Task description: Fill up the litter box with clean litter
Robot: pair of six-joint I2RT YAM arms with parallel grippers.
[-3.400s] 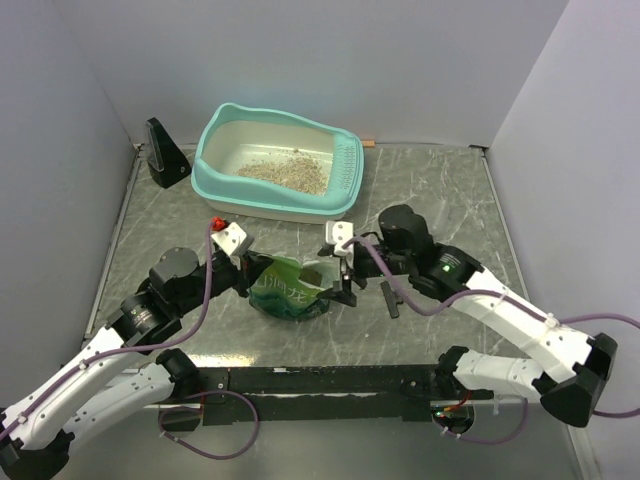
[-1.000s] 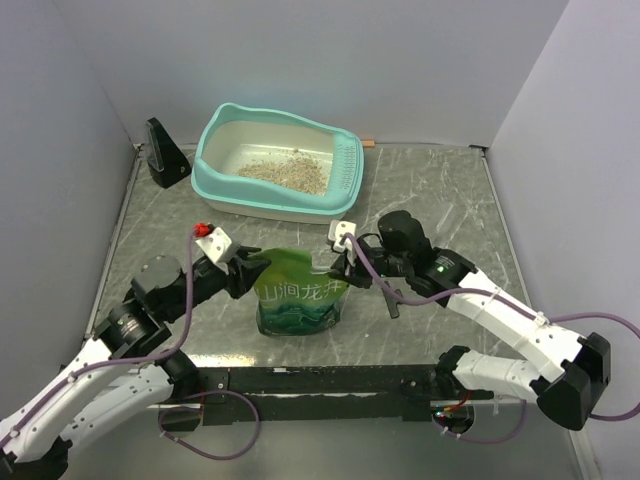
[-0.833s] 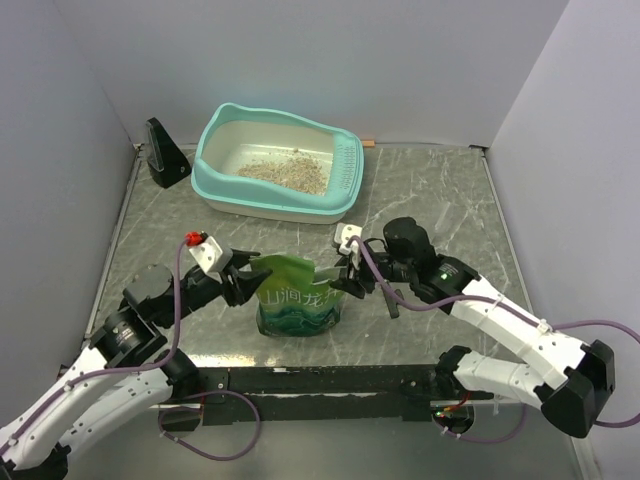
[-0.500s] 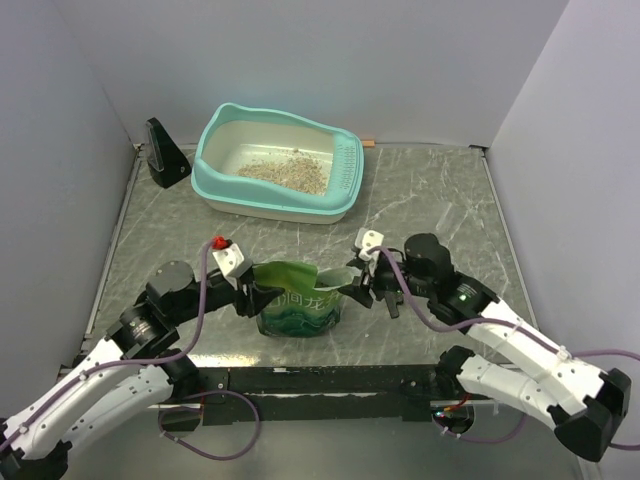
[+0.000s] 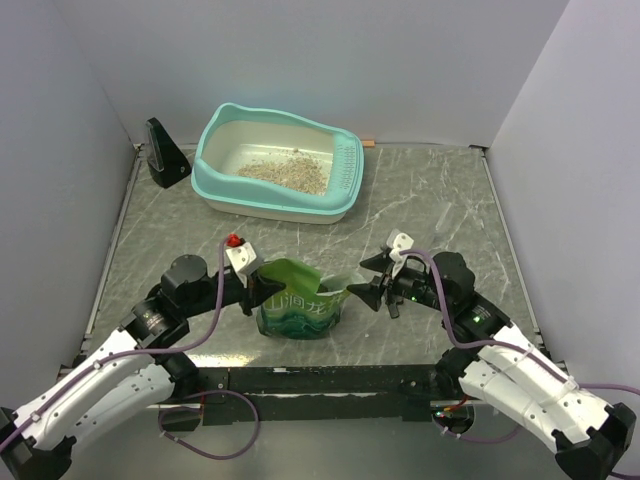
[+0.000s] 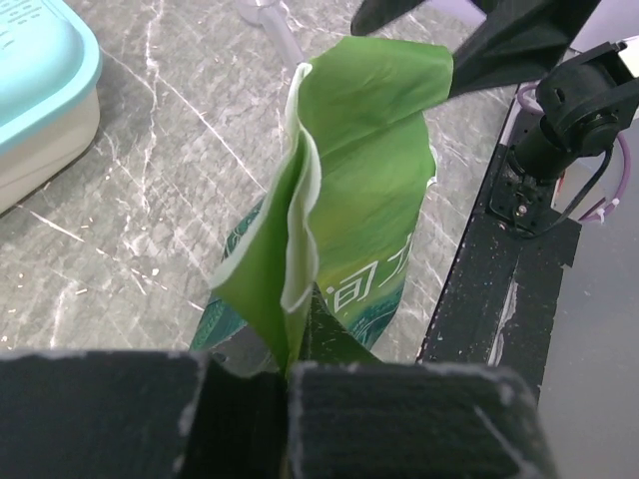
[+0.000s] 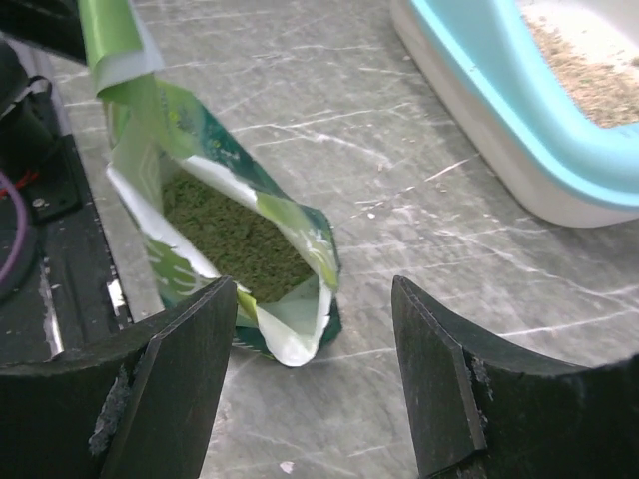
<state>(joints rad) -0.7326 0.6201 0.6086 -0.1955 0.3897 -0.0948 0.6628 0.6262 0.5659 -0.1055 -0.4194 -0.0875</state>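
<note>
1. Litter box [image 5: 270,194] — turquoise-rimmed cream plastic tray — sits far back, beige litter granules [image 5: 285,173] inside.
2. Left gripper [image 5: 258,290] pinches the top edge of a green printed pouch [image 5: 300,310].
3. Right gripper [image 5: 372,282] gapes beside it.

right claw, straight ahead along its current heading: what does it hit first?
The right claw would likely meet the green pouch first, at the near lip of its open mouth, which lies in line between the open jaws. Depth is unclear, but nothing shows in between.

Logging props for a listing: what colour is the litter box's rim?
Turquoise, with a cream-white inside; the litter box shows best in the top external view.
</note>
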